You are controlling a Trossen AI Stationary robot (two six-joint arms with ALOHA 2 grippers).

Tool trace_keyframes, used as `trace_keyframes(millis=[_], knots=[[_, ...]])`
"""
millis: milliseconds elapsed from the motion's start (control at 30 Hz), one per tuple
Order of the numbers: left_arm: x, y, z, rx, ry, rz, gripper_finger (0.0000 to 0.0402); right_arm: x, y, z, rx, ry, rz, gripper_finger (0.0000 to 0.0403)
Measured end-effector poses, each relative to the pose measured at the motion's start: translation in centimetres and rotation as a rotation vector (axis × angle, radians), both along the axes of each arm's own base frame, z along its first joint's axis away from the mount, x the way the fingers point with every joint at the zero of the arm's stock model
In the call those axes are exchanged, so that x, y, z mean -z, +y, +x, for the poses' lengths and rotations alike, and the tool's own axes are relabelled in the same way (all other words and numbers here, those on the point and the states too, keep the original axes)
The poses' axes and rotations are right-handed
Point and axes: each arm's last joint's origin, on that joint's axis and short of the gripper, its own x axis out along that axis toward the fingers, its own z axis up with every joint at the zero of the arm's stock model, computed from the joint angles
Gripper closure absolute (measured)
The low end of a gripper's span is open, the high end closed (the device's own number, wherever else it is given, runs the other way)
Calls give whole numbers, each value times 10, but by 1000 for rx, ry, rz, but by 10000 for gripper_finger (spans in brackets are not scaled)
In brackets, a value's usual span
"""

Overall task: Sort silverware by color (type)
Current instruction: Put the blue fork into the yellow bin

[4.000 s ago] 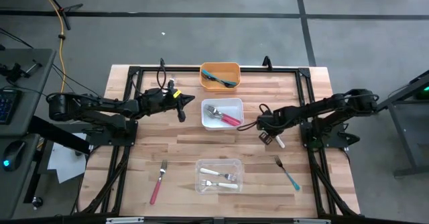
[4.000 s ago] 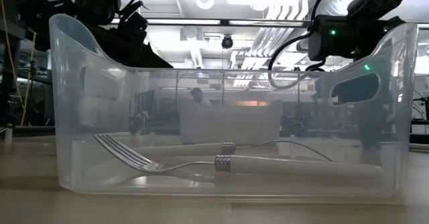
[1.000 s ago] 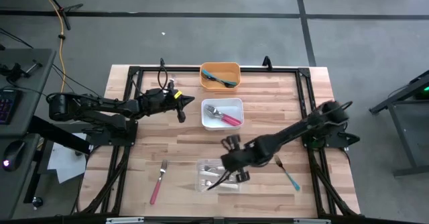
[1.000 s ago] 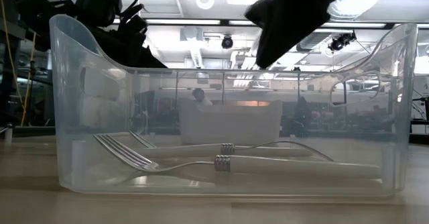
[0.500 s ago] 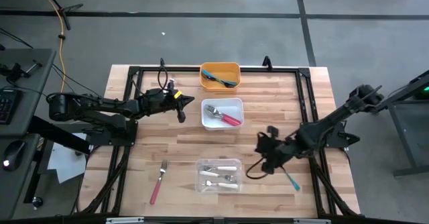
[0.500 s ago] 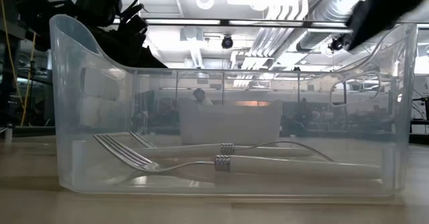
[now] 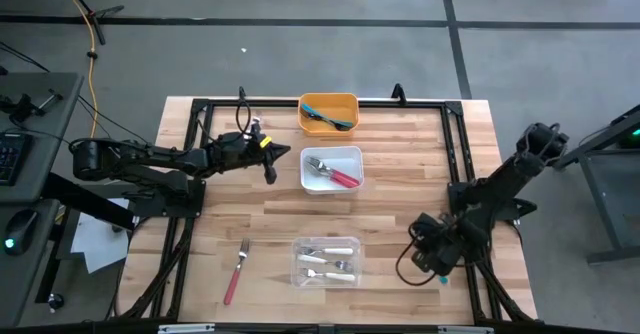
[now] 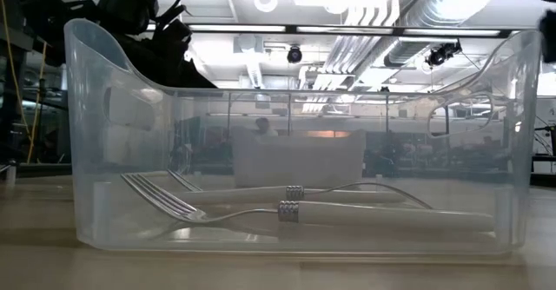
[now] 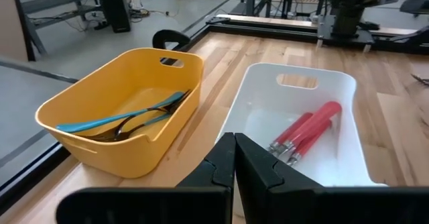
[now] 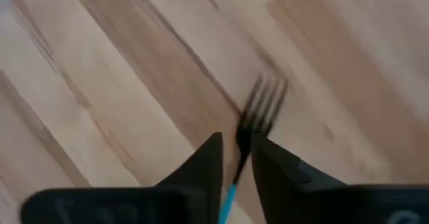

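A teal-handled fork [image 10: 258, 113] lies flat on the wood near the table's near right corner. My right gripper [image 10: 236, 143] [image 7: 432, 259] hovers over it, open by a narrow gap, one finger on each side of the fork's neck, and hides most of it in the high view. My left gripper [image 9: 234, 147] [image 7: 270, 155] is shut and waits left of the white bin. A pink-handled fork [image 7: 237, 271] lies on the table near the left. White-handled forks [image 8: 347, 212] rest in the clear bin [image 7: 327, 261].
The orange bin [image 7: 328, 112] at the far edge holds teal forks [image 9: 120, 120]. The white bin [image 7: 332, 167] holds pink-red forks [image 9: 305, 130]. Black frame rails run along the table's edges, one [image 7: 465, 224] close to the right arm. Bare wood lies between the bins and the left arm.
My right gripper has swung from over the clear bin toward the table's right edge, ending over the teal fork. The forks in the clear bin have gone from two to three.
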Motion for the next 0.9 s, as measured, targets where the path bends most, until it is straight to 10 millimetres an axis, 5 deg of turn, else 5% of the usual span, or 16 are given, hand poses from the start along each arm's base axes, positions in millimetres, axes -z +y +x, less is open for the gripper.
trace_keyframes(millis=[267, 700, 900], knots=[[0, 0, 0, 2, 1, 1, 401, 19, -3, -17, 91, 60, 13, 281], [0, 0, 0, 3, 1, 1, 401, 41, -5, -21, 110, 75, 133, 281], [0, 0, 0, 2, -1, -5, 401, 43, -6, -22, 89, 87, 142, 314]])
